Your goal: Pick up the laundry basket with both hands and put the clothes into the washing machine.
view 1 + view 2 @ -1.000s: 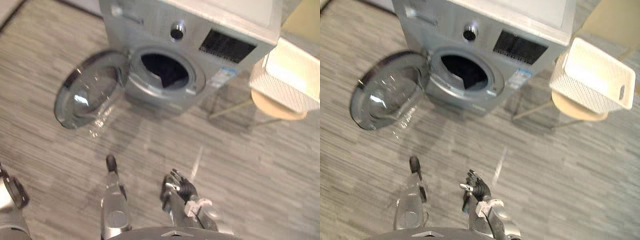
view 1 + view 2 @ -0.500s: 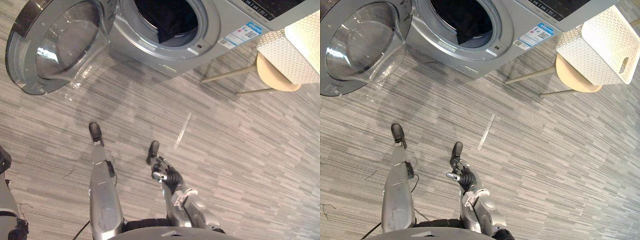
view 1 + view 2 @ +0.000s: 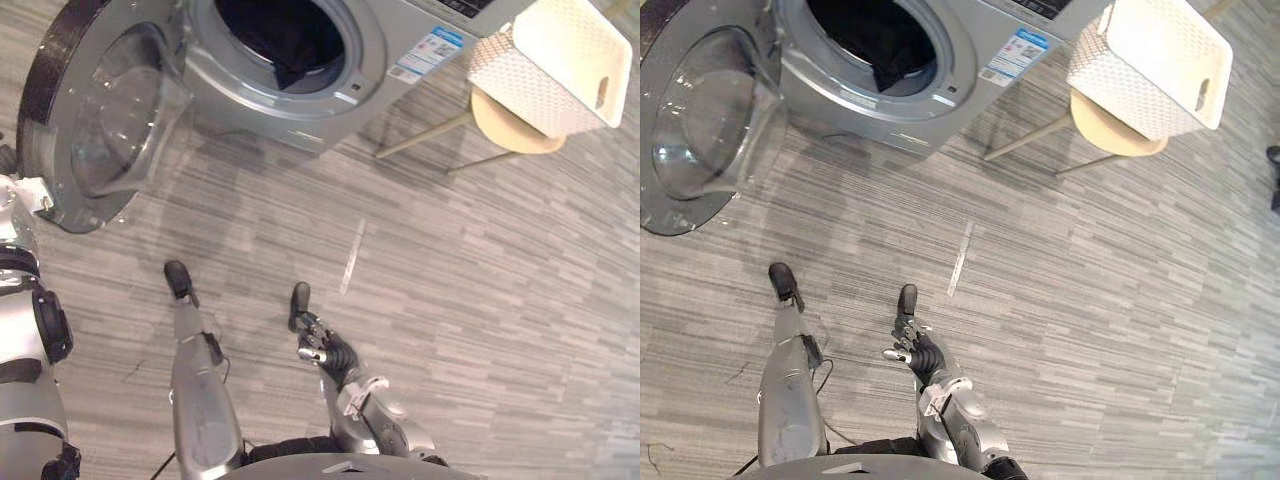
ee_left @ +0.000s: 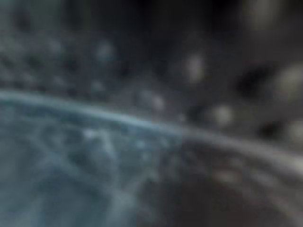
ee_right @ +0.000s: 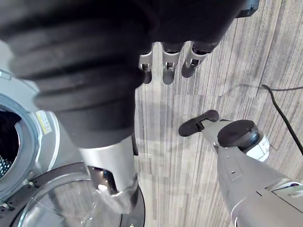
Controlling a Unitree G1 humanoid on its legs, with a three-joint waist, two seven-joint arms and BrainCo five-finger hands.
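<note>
My right hand [image 3: 322, 345] hangs low over the grey plank floor [image 3: 500, 300], fingers loose and spread, grasping nothing. My left hand [image 3: 6, 160] sits at the left edge, just beside the open glass door [image 3: 100, 120] of the washing machine [image 3: 330, 110]; released or clenched, I cannot tell. At the top, just left of centre, the drum mouth is open and dark clothes [image 3: 290, 50] lie inside it. Right of that opening there's a label [image 3: 425, 55], blue and white, print too small to read. The laundry basket [image 3: 555, 60], white and perforated, rests tilted on a round wooden stool [image 3: 510, 125] at far right, well apart from both hands. A pale strip [image 3: 352, 255] marks the floor between
</note>
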